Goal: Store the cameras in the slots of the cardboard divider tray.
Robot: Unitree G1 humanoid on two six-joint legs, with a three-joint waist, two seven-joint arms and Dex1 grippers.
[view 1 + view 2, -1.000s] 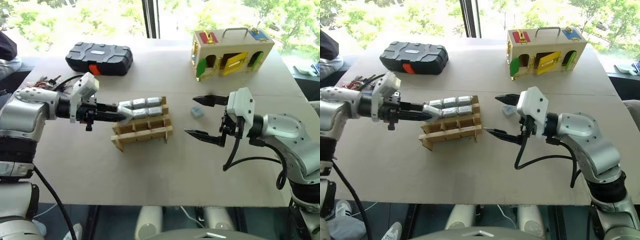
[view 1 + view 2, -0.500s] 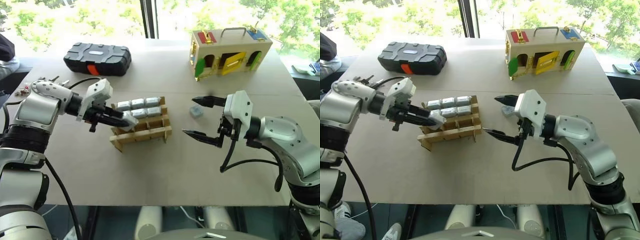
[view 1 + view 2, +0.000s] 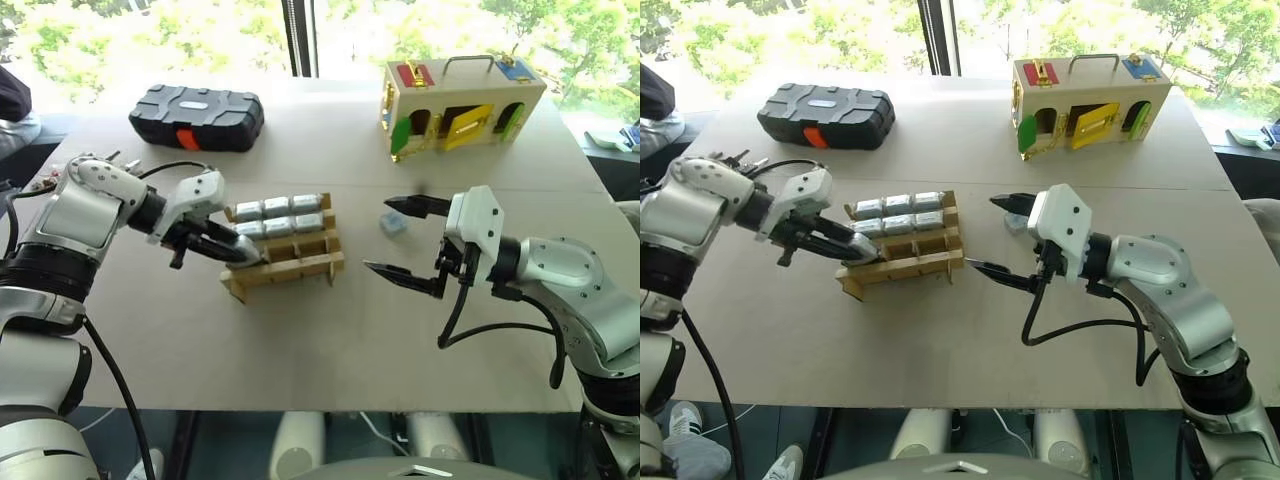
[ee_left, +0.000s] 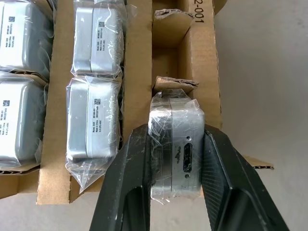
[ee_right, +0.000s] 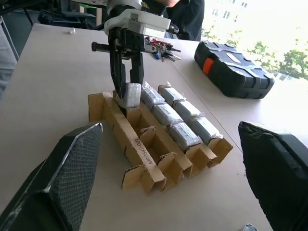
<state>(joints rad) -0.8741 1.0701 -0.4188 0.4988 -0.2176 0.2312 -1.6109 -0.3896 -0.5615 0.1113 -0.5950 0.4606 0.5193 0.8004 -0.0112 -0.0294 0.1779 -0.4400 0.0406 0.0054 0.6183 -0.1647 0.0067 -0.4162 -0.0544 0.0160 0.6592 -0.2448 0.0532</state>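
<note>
Over the cardboard divider tray, our left pincer grips a plastic-wrapped camera at an end slot. Our right pincer hangs wide open, empty, beside the tray above the tabletop.

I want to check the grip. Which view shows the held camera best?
The left wrist view: the camera is close, clamped between the left gripper's fingers above a tray slot. The right wrist view shows it from the side, farther off. In the eye views it is small and partly hidden.
</note>
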